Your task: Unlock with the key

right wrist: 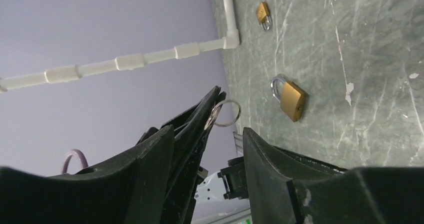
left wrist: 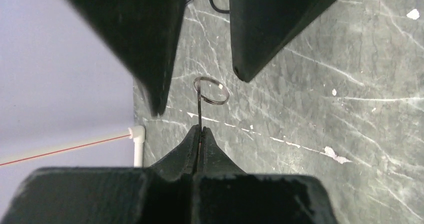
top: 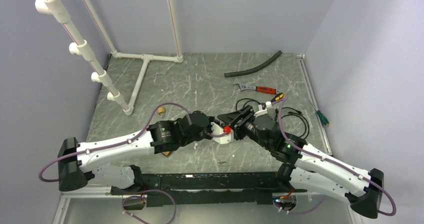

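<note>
My left gripper is shut on the tiny key, seen edge-on as a thin blade. Its metal ring sticks out past the fingertips. My right gripper is open, one finger on each side of the left gripper's tips and the ring, not touching them. In the top view both grippers meet mid-table, left and right. A brass padlock with a silver shackle lies on the table beyond them, partly under the left arm in the top view.
A second, smaller brass padlock lies further left. A red-handled wrench, a black hose, black cables and a green screwdriver lie at the back right. A white pipe frame stands at the back left.
</note>
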